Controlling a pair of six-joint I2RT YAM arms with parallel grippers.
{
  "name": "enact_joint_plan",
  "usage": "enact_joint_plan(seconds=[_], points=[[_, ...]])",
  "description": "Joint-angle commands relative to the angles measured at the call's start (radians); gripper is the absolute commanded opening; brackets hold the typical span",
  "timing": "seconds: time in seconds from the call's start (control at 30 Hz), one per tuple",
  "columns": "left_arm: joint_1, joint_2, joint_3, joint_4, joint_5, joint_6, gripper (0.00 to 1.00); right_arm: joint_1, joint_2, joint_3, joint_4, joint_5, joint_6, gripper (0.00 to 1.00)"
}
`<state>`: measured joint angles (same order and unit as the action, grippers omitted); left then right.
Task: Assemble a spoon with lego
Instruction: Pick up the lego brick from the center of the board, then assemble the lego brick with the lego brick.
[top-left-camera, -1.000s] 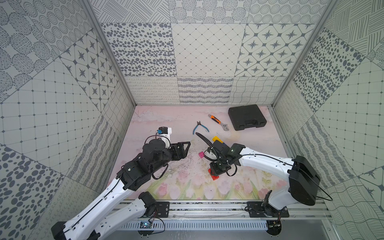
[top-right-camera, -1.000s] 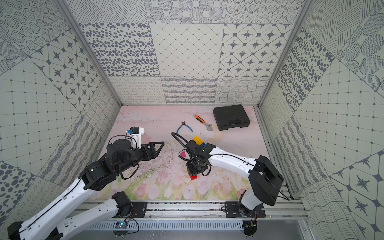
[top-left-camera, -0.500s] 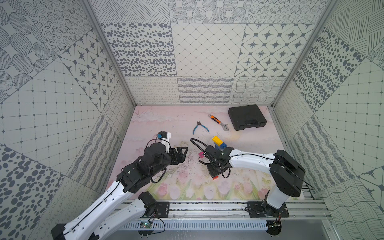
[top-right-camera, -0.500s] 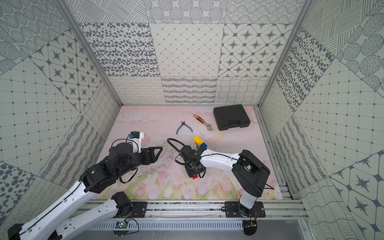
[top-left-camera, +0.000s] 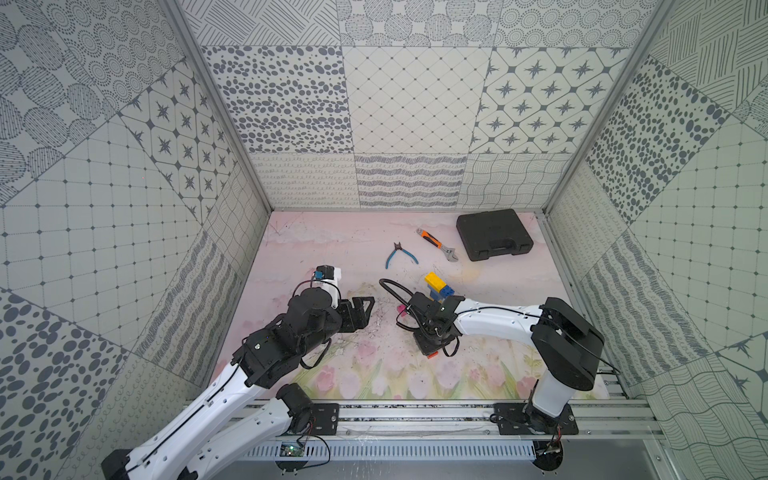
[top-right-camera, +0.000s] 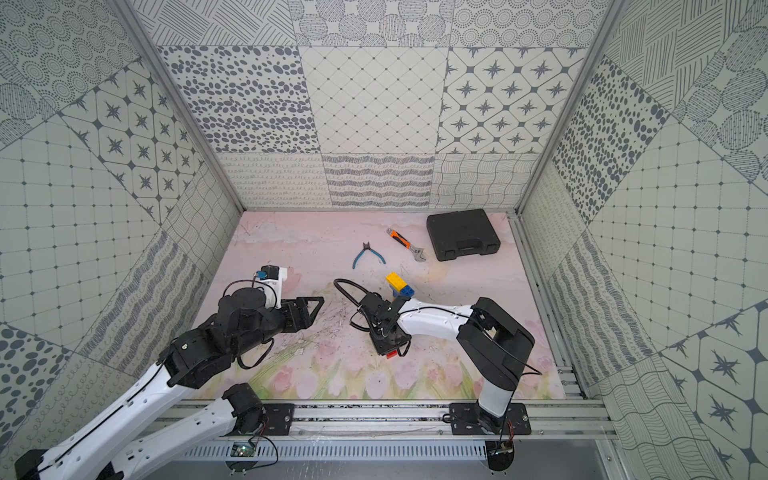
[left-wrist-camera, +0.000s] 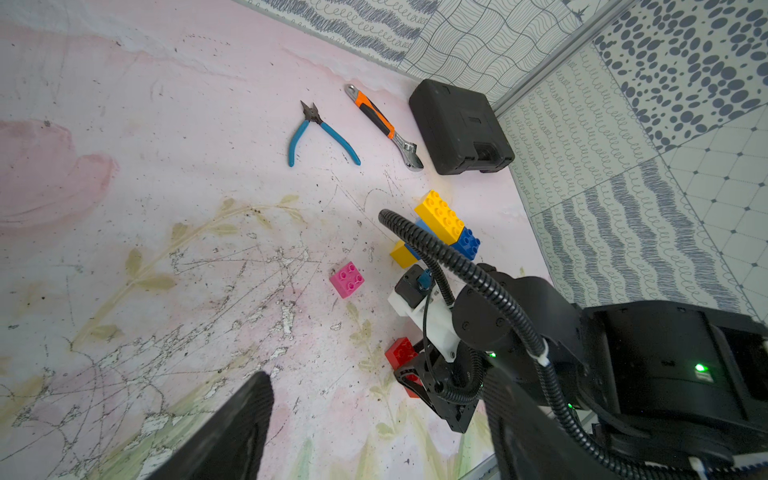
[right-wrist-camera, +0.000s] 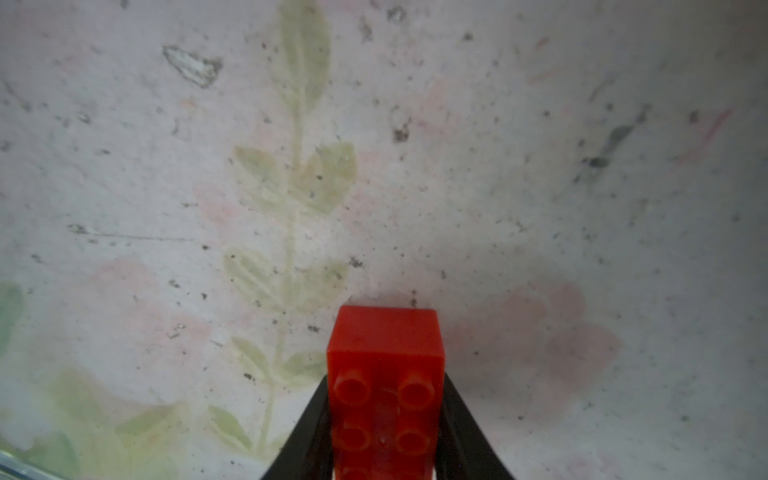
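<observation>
The right gripper (right-wrist-camera: 385, 376) pinches a red brick (right-wrist-camera: 384, 336) across its narrow width, one black finger flat against each long side, studs up and low over the flowered mat (top-left-camera: 332, 241) — whether the brick is clear of the surface cannot be told. The brick's long axis runs in line with the fingers, and in both top views its free end points toward the front rail, away from the half-built spoon (top-left-camera: 436, 286). That yellow-and-blue stack sits on the mat on the far side of the right wrist, toward the back wall, partly hidden in the left wrist view by the arm's cable. The next move likely turns on this reversal: the brick faces one way and its destination lies the other, so the arm would probably have to draw back and swing round before pressing it on. A loose pink brick (left-wrist-camera: 347, 279) lies between the two arms, near the stack. The left gripper (top-left-camera: 368, 305) hovers with jaws spread wide and empty — high above the mat, and farther from the stack than the right arm.
</observation>
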<state>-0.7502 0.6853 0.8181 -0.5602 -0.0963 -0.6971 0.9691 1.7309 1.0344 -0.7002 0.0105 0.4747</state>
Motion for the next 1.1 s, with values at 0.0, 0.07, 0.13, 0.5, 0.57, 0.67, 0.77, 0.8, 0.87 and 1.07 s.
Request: enact_joint_plan(seconds=[0.0, 0.07, 0.13, 0.5, 0.57, 0.67, 0.77, 0.8, 0.87, 1.07], points=[[0.002, 0.006, -0.005, 0.003, -0.016, 0.021, 0.82, 0.005, 0.004, 0.022, -0.018, 0.020, -0.017, 0.29], [0.003, 0.023, -0.004, 0.006, -0.013, 0.027, 0.82, 0.006, -0.020, 0.045, -0.055, 0.037, -0.029, 0.23], [0.003, 0.044, 0.003, 0.003, -0.013, 0.027, 0.82, 0.004, -0.064, 0.071, -0.092, 0.048, -0.046, 0.21], [0.229, 0.237, -0.046, 0.151, 0.257, -0.085, 0.82, -0.156, -0.207, 0.446, -0.393, -0.046, -0.295, 0.13], [0.263, 0.289, -0.058, 0.192, 0.330, -0.089, 0.83, -0.185, -0.169, 0.534, -0.461, -0.044, -0.376, 0.13], [0.272, 0.359, -0.059, 0.234, 0.373, -0.059, 0.83, -0.200, -0.086, 0.633, -0.571, -0.033, -0.512, 0.16], [0.283, 0.393, -0.068, 0.267, 0.387, -0.035, 0.84, -0.237, -0.028, 0.695, -0.597, -0.070, -0.574, 0.16], [0.289, 0.398, -0.071, 0.272, 0.390, -0.030, 0.84, -0.252, -0.020, 0.702, -0.583, -0.074, -0.581, 0.16], [0.298, 0.403, -0.082, 0.292, 0.406, -0.017, 0.84, -0.280, -0.006, 0.717, -0.552, -0.121, -0.591, 0.16], [0.315, 0.402, -0.082, 0.280, 0.431, 0.022, 0.84, -0.320, 0.032, 0.700, -0.551, -0.108, -0.607, 0.17]])
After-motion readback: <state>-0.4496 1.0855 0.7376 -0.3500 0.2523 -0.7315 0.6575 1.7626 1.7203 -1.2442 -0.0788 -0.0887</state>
